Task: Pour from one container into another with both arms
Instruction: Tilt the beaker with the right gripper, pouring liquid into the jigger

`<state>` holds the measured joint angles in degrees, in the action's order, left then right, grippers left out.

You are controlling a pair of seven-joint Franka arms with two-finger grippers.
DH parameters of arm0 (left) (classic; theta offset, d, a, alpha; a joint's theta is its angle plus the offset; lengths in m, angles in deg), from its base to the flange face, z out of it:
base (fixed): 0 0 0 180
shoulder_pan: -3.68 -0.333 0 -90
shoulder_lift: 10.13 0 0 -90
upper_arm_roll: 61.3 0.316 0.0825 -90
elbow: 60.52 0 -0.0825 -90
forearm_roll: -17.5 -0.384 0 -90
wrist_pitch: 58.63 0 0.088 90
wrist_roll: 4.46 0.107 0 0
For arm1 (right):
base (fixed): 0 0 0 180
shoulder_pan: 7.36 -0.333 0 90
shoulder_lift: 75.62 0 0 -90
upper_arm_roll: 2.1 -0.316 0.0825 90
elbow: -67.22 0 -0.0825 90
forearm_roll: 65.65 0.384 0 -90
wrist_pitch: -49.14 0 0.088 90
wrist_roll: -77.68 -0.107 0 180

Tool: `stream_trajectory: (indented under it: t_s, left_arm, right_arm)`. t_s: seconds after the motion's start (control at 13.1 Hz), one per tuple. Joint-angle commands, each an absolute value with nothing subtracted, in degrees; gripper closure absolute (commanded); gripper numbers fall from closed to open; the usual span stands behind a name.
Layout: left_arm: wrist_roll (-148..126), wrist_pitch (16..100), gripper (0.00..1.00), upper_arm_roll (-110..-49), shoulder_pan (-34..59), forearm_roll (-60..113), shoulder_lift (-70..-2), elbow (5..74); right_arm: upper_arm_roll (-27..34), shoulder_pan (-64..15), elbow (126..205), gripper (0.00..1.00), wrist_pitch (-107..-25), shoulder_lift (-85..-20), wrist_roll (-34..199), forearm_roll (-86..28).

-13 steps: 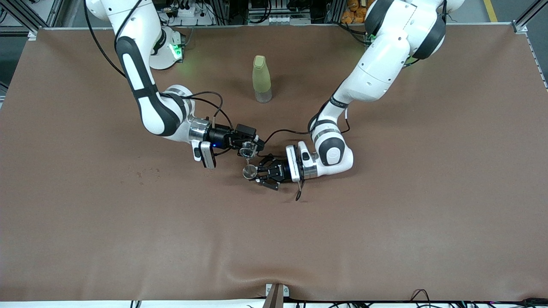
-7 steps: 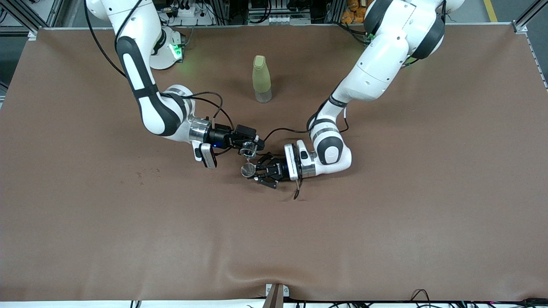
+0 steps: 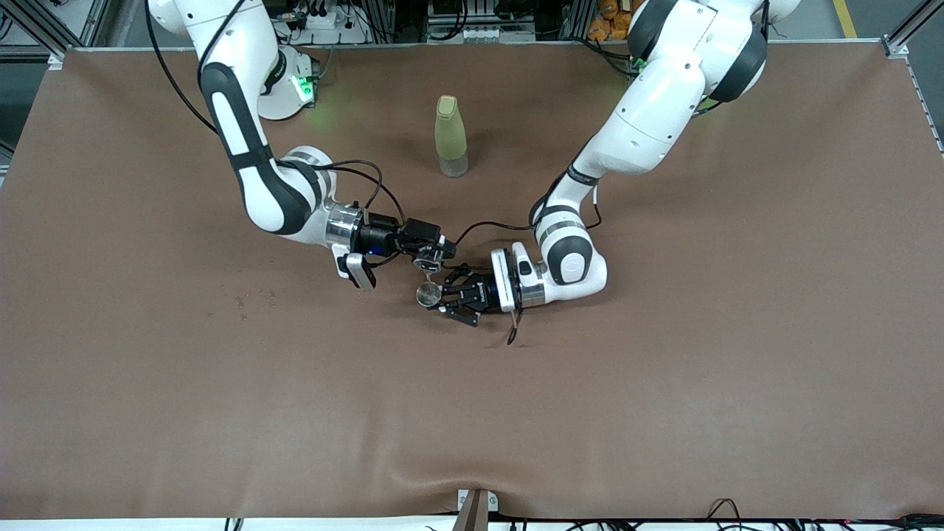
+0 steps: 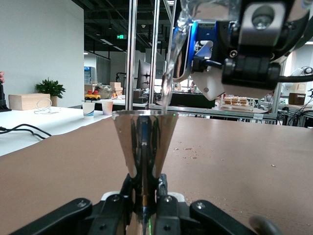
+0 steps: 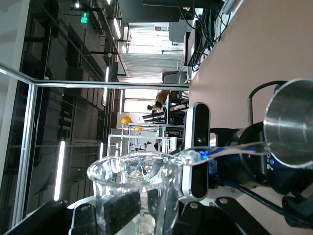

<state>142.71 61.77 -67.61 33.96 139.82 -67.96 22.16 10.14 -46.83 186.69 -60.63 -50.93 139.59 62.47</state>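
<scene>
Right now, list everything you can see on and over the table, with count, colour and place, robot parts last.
glass cup: one, clear, tipped in the right claw over the jigger, a thin stream running from its lip
jigger: one, silver, upright in the left claw at mid-table
bottle: one, yellow-green, standing farther from the front camera than both claws
table: one, brown cover
right claw: one, black, shut on the glass cup
left claw: one, black, shut on the jigger's waist
</scene>
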Motion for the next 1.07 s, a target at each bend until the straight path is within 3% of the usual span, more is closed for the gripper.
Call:
stream_trajectory:
  t_s: [0.0,1.0]
  left_arm:
    - [144.16,61.43,1.0,-67.72,33.65,140.46,-66.03,24.38]
    - [144.25,61.43,1.0,-67.8,34.09,140.46,-64.71,26.05]
  right_arm:
    - [10.65,-47.88,186.75,1.0,-60.9,-51.63,136.05,63.9]
    - [10.65,-47.7,186.31,1.0,-60.9,-51.89,122.25,63.99]
